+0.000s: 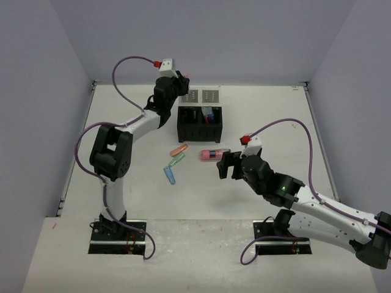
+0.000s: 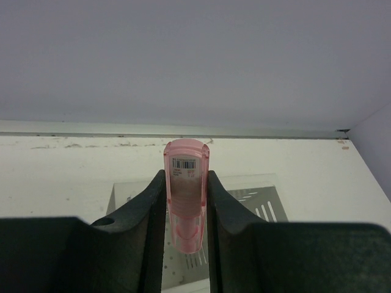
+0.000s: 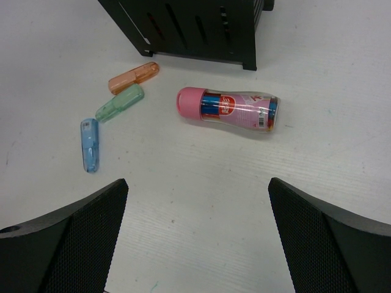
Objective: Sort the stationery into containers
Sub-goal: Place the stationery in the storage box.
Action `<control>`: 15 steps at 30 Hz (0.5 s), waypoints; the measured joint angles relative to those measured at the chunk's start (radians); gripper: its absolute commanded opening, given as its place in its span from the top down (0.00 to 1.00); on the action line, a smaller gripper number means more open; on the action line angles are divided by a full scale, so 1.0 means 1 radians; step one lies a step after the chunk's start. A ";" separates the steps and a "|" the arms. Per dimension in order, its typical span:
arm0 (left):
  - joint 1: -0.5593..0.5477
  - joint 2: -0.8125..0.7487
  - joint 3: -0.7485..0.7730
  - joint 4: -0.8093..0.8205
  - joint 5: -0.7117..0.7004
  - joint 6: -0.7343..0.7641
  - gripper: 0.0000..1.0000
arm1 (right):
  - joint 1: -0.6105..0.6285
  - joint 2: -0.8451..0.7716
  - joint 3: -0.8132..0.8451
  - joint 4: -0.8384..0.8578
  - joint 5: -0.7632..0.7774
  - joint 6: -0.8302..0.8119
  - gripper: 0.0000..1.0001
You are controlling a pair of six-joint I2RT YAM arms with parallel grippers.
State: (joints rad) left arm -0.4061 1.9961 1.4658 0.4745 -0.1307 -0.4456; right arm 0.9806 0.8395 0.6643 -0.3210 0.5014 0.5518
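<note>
My left gripper (image 2: 186, 210) is shut on a pink highlighter (image 2: 185, 183), held upright above a light-grey tray (image 2: 250, 194). In the top view this gripper (image 1: 178, 83) hangs by the two grey trays (image 1: 191, 96) behind the black two-compartment box (image 1: 200, 125). My right gripper (image 3: 198, 189) is open and empty, well above the table just in front of the pink-capped tube (image 3: 229, 111). Orange (image 3: 134, 77), green (image 3: 120, 102) and blue (image 3: 90, 144) highlighters lie left of the tube. Pens (image 1: 208, 113) stand in the box's right compartment.
The black box (image 3: 195, 27) stands just beyond the tube in the right wrist view. In the top view the right gripper (image 1: 227, 165) is near the tube (image 1: 214, 154). Grey walls close the table's back and sides.
</note>
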 measured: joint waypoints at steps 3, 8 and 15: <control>0.000 0.037 0.008 0.025 0.023 -0.006 1.00 | 0.000 0.001 0.000 0.000 0.000 0.000 0.01; 0.000 0.078 0.010 0.064 0.041 -0.007 0.91 | -0.002 0.006 0.000 0.000 0.000 -0.003 0.01; 0.000 0.085 -0.037 0.135 0.057 -0.007 0.50 | -0.012 0.045 0.000 0.002 -0.008 -0.004 0.01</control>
State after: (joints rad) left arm -0.4061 2.0811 1.4284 0.6093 -0.0739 -0.4531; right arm 0.9683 0.8841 0.6643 -0.3191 0.4935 0.5475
